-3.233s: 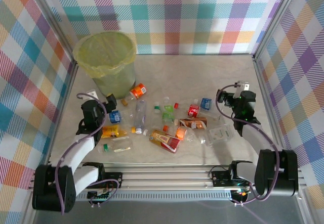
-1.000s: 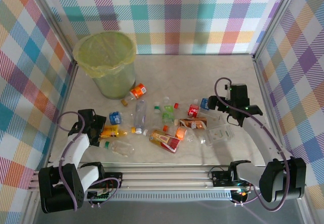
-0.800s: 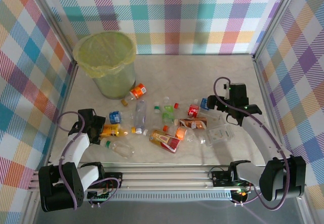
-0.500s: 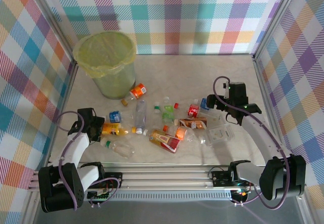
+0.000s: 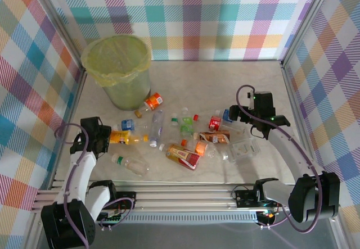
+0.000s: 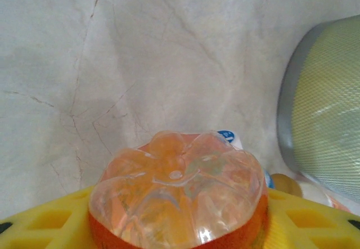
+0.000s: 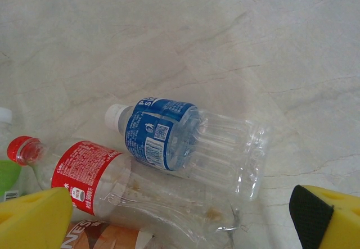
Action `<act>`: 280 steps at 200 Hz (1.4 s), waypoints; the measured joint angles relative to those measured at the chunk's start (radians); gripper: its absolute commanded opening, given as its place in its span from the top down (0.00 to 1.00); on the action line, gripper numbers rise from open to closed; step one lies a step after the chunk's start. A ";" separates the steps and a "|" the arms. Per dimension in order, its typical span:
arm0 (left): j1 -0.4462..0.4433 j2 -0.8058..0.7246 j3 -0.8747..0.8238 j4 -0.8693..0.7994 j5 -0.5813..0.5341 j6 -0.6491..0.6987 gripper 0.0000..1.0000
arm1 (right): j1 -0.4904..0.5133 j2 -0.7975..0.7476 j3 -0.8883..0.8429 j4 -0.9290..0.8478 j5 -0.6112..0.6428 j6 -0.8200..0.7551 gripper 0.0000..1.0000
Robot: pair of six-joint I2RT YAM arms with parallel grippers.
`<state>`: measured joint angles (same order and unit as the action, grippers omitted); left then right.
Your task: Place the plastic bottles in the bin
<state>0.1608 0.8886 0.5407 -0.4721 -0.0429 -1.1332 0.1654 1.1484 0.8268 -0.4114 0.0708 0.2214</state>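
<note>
My left gripper point(image 5: 108, 137) is shut on an orange-labelled bottle point(image 5: 126, 139) at the left of the table. In the left wrist view that bottle's clear base point(image 6: 177, 195) sits tight between the yellow fingers point(image 6: 42, 223). The bin point(image 5: 117, 69), lined with a yellow-green bag, stands at the back left, and its wall point(image 6: 326, 131) shows to the right. My right gripper point(image 5: 239, 117) hangs open over a blue-labelled bottle point(image 7: 185, 142) and a red-labelled bottle point(image 7: 107, 184), touching neither. Several more plastic bottles point(image 5: 184, 155) lie scattered across the middle.
A clear bottle with a green cap point(image 5: 128, 163) lies near the left arm. An orange bottle point(image 5: 153, 101) rests by the bin's foot. A crushed clear container point(image 5: 244, 148) sits right of the pile. Checked walls enclose the table, and a metal rail point(image 5: 225, 195) runs along the front.
The left gripper has moved down and sideways and closed on the orange-labelled bottle. The right arm has moved a short way sideways.
</note>
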 measured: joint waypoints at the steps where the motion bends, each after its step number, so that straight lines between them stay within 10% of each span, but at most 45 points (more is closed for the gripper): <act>1: 0.000 -0.002 0.000 -0.002 0.000 0.000 0.48 | 0.000 0.000 0.000 0.000 0.000 0.000 0.00; 174: 0.000 -0.193 0.300 -0.238 0.144 0.103 0.54 | 0.012 -0.042 0.015 -0.021 0.031 0.005 0.00; 280: 0.000 0.108 0.849 -0.103 0.157 0.230 0.57 | 0.012 -0.076 0.015 -0.039 0.045 0.029 0.00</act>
<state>0.1608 0.9962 1.3895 -0.5755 0.1143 -0.9031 0.1776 1.0725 0.8417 -0.4507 0.1162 0.2504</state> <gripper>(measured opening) 0.524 0.997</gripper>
